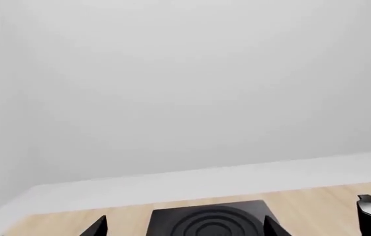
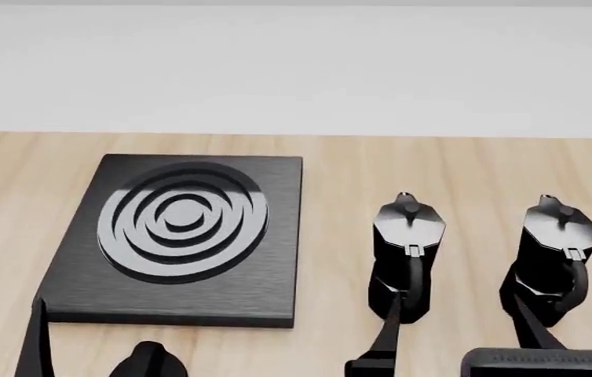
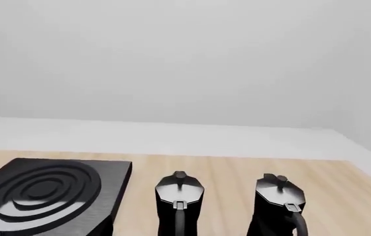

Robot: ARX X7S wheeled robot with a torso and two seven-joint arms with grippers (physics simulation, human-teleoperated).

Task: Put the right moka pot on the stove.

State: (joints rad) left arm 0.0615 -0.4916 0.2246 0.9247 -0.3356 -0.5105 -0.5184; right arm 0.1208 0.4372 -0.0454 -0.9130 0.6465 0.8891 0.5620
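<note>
**Me:** Head view puts the right moka pot (image 2: 555,255) well to the right of the stove (image 2: 186,236), on the wooden table (image 2: 464,165), with the other moka pot (image 2: 407,255) standing between them.

**Partner:** And your right gripper (image 2: 453,345)?

**Me:** Spread, I think; its fingers reach up toward the two pots, holding nothing. I'd shift it right of the middle pot, centre on the pot body, lift clear, then carry across.

**Partner:** Left gripper (image 2: 86,353)?

**Me:** Near the stove's front edge, apparently spread, idle.

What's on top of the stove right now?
Nothing. The stove shows bare burner rings in all three views. Both pots stand on the table beside it: the right moka pot and the other pot.
</note>
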